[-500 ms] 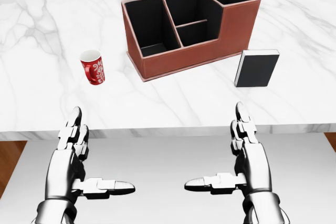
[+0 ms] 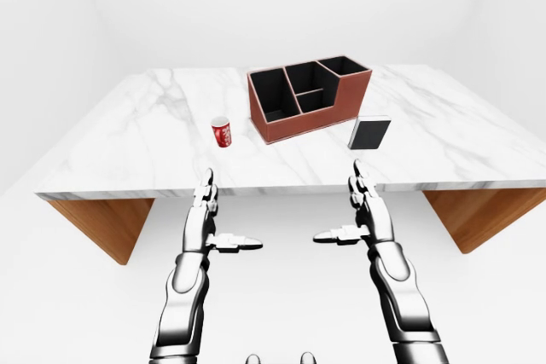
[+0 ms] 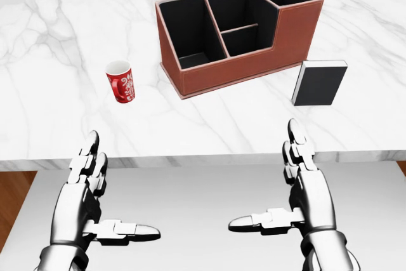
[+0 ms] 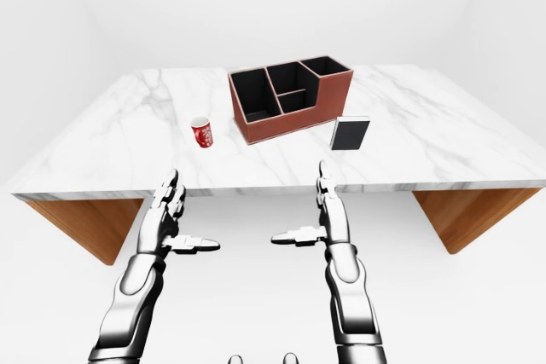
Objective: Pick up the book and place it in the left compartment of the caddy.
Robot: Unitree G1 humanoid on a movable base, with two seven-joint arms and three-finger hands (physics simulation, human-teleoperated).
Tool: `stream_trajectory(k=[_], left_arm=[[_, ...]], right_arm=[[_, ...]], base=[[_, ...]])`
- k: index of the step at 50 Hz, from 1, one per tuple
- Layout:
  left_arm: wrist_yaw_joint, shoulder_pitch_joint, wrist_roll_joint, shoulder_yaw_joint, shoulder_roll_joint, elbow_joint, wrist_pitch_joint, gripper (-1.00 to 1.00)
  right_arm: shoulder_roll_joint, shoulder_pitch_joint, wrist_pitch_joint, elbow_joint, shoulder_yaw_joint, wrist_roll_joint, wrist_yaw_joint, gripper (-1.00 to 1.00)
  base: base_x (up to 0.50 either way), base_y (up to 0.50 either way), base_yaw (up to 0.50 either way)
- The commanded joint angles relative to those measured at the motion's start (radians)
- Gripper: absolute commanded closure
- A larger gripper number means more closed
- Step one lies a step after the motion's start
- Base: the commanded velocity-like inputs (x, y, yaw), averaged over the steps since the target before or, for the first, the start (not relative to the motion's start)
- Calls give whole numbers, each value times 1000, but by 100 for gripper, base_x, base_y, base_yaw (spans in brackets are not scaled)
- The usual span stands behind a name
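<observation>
Book (image 3: 320, 83) stood upright on the marble counter (image 3: 57, 112), black cover facing the camera, just beside the caddy's (image 3: 238, 71) right end in the head view, apparently not touching it. Both hands were short of the counter edge, low in the view, empty. Right hand (image 3: 288, 185) was spread wide, fingers straight, thumb out sideways; left hand (image 3: 101, 195) the same. Neither was near the book.

Step in hand looked like the reach, not yet a grasp. To do it well: the right hand is the closer one, so bring it up over the counter edge and take the book across its thin cover-to-cover thickness. It will likely tip if nudged, so close from both faces at once. Then carry it over the caddy wall and lower it upright into the leftmost bay.

Caddy had three or four open compartments, all dark and seemingly empty; the left one was long and narrow. Red cup (image 3: 120, 80) stood left of the caddy, well apart; its contents couldn't be seen.
</observation>
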Motion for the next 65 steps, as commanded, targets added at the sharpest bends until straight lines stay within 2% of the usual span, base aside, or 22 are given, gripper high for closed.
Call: stream_trajectory(k=[1, 5, 8, 10, 12, 15, 26, 32, 47, 65], left_arm=[[-9, 0, 0, 2, -3, -7, 3, -100], [-11, 2, 0, 2, -3, -11, 4, -100], [-14, 1, -4, 3, -1, -30, 20, -100], [-19, 1, -8, 5, 0, -49, 35, -100], [-38, 3, -23, 10, 7, -103, 73, -100], [-83, 4, -40, 9, 14, -155, 73, -100], [-193, -44, -83, 21, 35, -331, 73, -100], [-215, -73, -96, 43, 47, -426, 73, -100], [-186, -168, -159, 103, 78, -598, 73, -100], [-142, -219, -220, 135, 101, -686, 73, -100]], right_arm=[[-7, 8, 14, -40, -6, -18, 11, -100], [-7, 8, 21, -49, -4, -28, 11, -100], [-9, 11, 27, -60, -1, -39, 14, -100], [-11, 12, 18, -54, -1, -54, 12, -100], [-12, 19, 38, -84, -2, -56, 22, -100], [-13, 21, 61, -124, -3, -63, 32, -100], [-49, -47, 61, -360, -73, -43, 98, -100], [-76, -85, 61, -460, -119, -27, 138, -100], [-146, -168, 61, -608, -219, 36, 159, -100], [-159, -164, 61, -631, -247, 61, 166, -100]], base=[[0, 0, 0], [0, 0, 0], [0, 0, 0], [0, 0, 0], [0, 0, 0], [0, 0, 0], [0, 0, 0], [0, 0, 0], [0, 0, 0], [8, 0, 0]])
